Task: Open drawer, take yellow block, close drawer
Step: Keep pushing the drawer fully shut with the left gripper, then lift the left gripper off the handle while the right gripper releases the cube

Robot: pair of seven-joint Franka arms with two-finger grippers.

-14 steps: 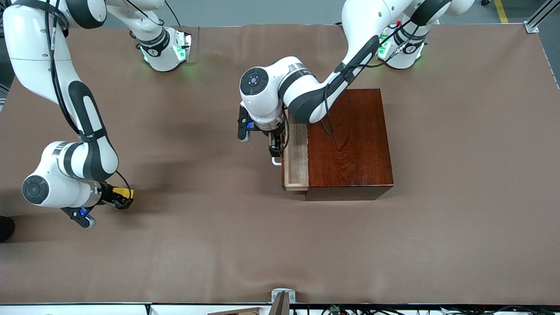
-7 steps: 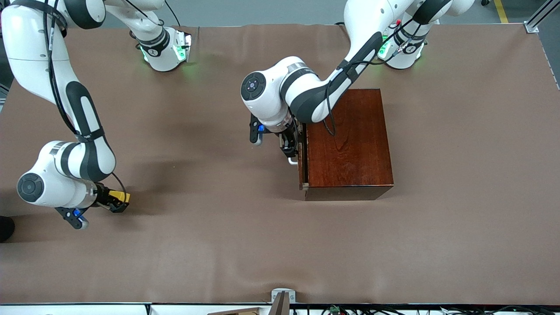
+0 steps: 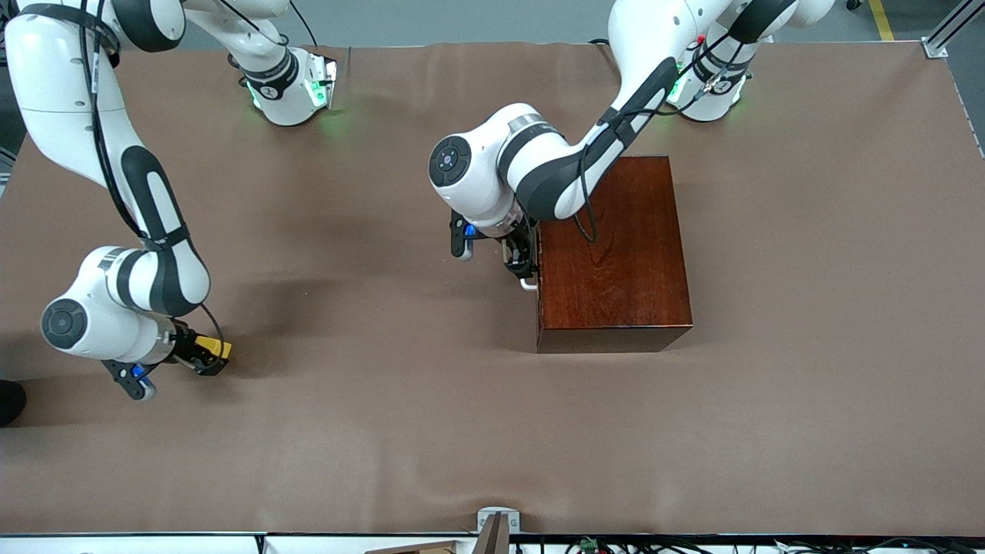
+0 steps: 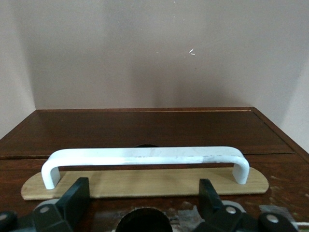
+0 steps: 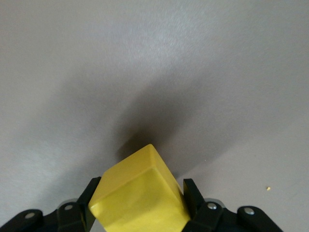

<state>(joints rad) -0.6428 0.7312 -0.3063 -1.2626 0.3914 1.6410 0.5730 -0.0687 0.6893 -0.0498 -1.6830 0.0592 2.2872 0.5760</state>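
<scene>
The drawer [image 3: 537, 286] sits flush in the dark reddish-brown wooden box [image 3: 616, 246], its front facing the right arm's end of the table. Its white bar handle [image 3: 528, 285] shows in the left wrist view [image 4: 145, 155] over a pale backing plate [image 4: 145, 180]. My left gripper [image 3: 523, 265] is open right at the drawer front, its fingers [image 4: 79, 193] wide apart on either side of the handle's middle and not closed on it. My right gripper [image 3: 209, 355] is shut on the yellow block [image 3: 214, 348], low over the table near the right arm's end; the block [image 5: 140, 198] fills the jaws.
Brown cloth covers the table [image 3: 431, 431]. The wooden box stands in the middle, toward the left arm's end. A small metal bracket [image 3: 497, 523] sits at the table edge nearest the front camera.
The drawer went from partly open to fully shut as my left gripper moved with it toward the box. My right gripper with the block shifted only slightly.
</scene>
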